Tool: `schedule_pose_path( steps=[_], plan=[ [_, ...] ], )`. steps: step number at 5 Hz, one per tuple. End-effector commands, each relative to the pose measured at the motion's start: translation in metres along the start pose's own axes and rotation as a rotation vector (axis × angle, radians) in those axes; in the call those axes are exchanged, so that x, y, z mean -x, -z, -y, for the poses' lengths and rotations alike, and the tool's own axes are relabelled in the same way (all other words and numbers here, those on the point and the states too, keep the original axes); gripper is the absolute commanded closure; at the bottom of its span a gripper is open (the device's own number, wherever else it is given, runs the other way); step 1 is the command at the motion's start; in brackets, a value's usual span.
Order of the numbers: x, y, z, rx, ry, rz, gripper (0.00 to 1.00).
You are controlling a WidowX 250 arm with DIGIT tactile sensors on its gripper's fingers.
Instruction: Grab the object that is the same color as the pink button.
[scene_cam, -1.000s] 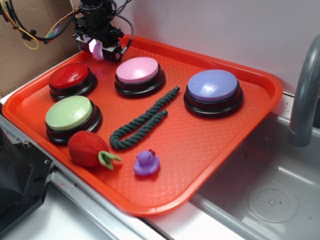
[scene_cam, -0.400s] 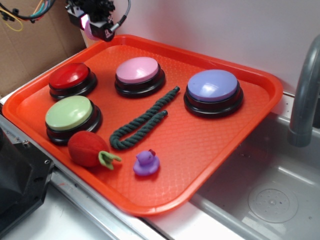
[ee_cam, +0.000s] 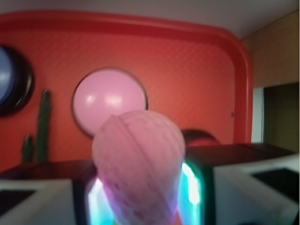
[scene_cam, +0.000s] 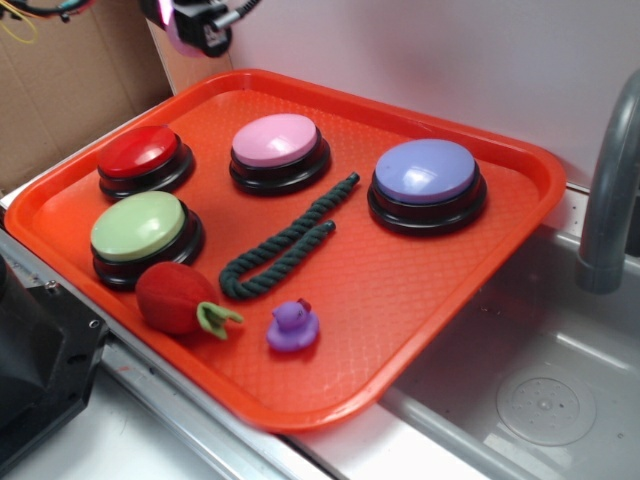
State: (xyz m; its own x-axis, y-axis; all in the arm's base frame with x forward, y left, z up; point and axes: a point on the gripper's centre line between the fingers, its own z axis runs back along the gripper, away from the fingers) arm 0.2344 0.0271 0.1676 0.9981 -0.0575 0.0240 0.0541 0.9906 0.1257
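Item one, on my screen: gripper [scene_cam: 197, 25], at the top left of the exterior view, raised clear above the far left corner of the orange tray [scene_cam: 500, 240]. Its jaws are clamped on the small pink ball [ee_cam: 138, 164], which fills the middle of the wrist view; the glowing pads press it from both sides. In the exterior view I read the ball [scene_cam: 183, 30] only as a pale pink patch between dark fingers, too small to show its texture.

Item two: pink button [scene_cam: 275, 140], dome top on a black base, standing at the tray's far middle, partly hidden behind the ball in the wrist view [ee_cam: 108, 99].

Item three: red button [scene_cam: 140, 152], left of the pink one. Green button [scene_cam: 138, 226], nearer me on the same side. Lavender-blue button [scene_cam: 426, 172], to the right.

Item four: dark green rope [scene_cam: 288, 242], lying diagonally between the buttons, doubled over on itself.

Item five: red plush strawberry [scene_cam: 175, 296], just beside the green button near the front rim. Purple toy duck [scene_cam: 292, 326], to its right, apart from it.

Item six: grey sink basin [scene_cam: 530, 400] and faucet [scene_cam: 608, 190], right of the tray.
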Motion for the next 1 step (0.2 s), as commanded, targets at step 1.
schedule_pose_path(
  steps=[1],
  plan=[
    [0.0158, -0.0560, -0.0107, -0.010, -0.017, 0.079, 1.00]
  ],
)
